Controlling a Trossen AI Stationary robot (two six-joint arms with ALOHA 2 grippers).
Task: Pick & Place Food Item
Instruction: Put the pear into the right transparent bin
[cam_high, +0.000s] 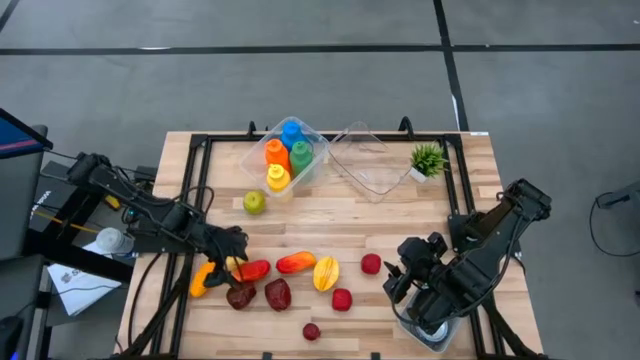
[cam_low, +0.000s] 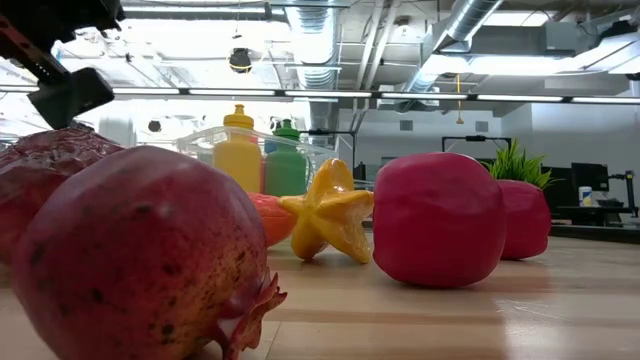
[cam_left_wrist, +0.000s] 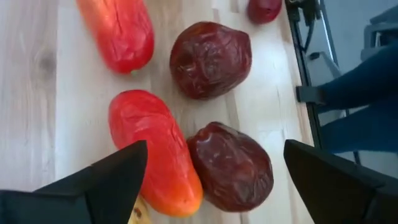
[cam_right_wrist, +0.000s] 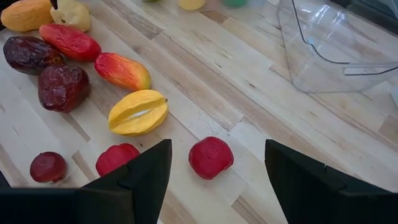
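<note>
Bottles (cam_high: 286, 152) inside clear container (cam_high: 313, 136)

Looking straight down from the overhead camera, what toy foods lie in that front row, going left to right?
Orange fruit → red pepper → red-orange mango → yellow starfruit → red fruit. The dark wrinkled pieces and small red ones sit nearer the front edge, so I left them out.

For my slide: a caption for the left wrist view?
Open left gripper above a red pepper and a dark wrinkled fruit on the table.
</note>
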